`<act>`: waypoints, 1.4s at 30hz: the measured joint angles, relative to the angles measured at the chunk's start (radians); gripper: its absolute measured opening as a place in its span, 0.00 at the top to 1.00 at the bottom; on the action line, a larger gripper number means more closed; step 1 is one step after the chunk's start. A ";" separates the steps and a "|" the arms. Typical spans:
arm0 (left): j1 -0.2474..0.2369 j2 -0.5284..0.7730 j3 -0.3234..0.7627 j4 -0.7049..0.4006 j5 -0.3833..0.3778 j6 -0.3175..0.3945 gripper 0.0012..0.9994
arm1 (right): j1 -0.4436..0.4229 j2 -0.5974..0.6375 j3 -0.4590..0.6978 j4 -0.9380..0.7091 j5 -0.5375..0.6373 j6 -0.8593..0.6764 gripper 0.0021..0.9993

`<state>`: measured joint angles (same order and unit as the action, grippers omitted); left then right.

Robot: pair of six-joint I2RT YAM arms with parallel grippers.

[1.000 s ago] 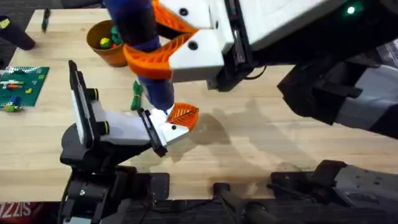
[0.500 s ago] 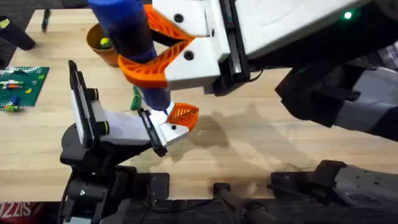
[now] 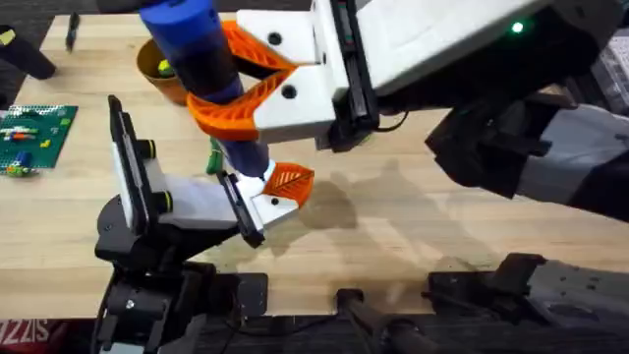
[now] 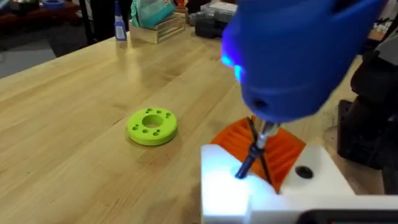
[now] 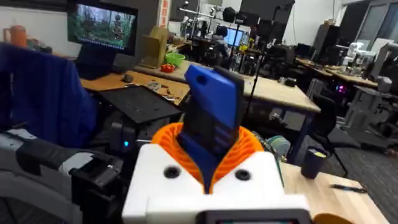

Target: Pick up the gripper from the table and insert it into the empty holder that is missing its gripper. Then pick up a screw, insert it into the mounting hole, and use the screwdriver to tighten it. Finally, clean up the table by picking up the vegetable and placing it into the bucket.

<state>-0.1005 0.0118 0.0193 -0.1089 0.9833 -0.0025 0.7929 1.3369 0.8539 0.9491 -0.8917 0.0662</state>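
My right gripper, white with orange pads, is shut on the blue screwdriver, which stands nearly upright. In the right wrist view the screwdriver's handle sits between the pads. The screwdriver's thin metal tip rests on the white holder, which carries the orange gripper. The holder is part of my left gripper. The screw is hidden. The dark-green vegetable lies on the table just behind the holder. The orange bucket stands at the back left, partly hidden behind the screwdriver.
A bright green ring disc lies on the wood beyond the holder. A green brick plate sits at the table's left edge, and a black object at the far left corner. The right arm spans the upper middle.
My right gripper has shifted a little to the left with the screwdriver, whose handle top has leaned further left. The left gripper and the holder have stayed put.
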 joint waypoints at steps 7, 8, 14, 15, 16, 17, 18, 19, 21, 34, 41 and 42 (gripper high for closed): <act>0.000 0.000 0.000 0.000 0.000 0.000 1.00 | -0.002 0.001 0.000 -0.034 0.000 -0.014 0.97; 0.000 0.000 0.000 0.000 0.000 0.000 1.00 | -0.004 0.001 0.000 -0.034 0.000 -0.015 0.97; 0.000 0.000 0.000 0.000 -0.001 0.000 1.00 | -0.004 0.001 0.000 -0.038 0.000 -0.022 0.97; 0.000 0.000 0.000 0.000 -0.001 0.000 1.00 | -0.004 0.001 0.000 -0.040 0.000 -0.023 0.97; 0.000 0.000 0.000 0.000 -0.001 0.000 1.00 | -0.004 0.001 0.000 -0.041 0.000 -0.024 0.97; 0.000 0.000 0.000 0.000 -0.001 0.000 1.00 | -0.004 0.001 0.000 -0.042 0.000 -0.026 0.97; 0.000 0.000 0.000 0.000 -0.001 0.000 1.00 | -0.004 0.001 0.000 -0.045 0.000 -0.029 0.97; 0.000 0.000 0.000 0.000 -0.001 -0.001 1.00 | -0.004 0.000 0.000 -0.047 0.000 -0.030 0.97; 0.000 0.000 0.000 0.000 -0.001 0.000 1.00 | -0.004 0.001 0.000 -0.049 0.000 -0.035 0.97; 0.000 0.000 0.000 0.000 -0.001 -0.001 1.00 | -0.004 0.055 0.003 -0.065 0.001 -0.047 0.97; 0.000 0.000 0.000 0.000 -0.004 -0.001 1.00 | -0.004 0.055 0.003 -0.065 0.001 -0.048 0.97; 0.000 0.000 0.000 0.000 -0.004 -0.001 1.00 | -0.004 0.055 0.003 -0.066 0.001 -0.048 0.97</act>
<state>-0.1005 0.0118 0.0193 -0.1089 0.9794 -0.0032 0.7887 1.3914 0.8574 0.8830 -0.8906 0.0185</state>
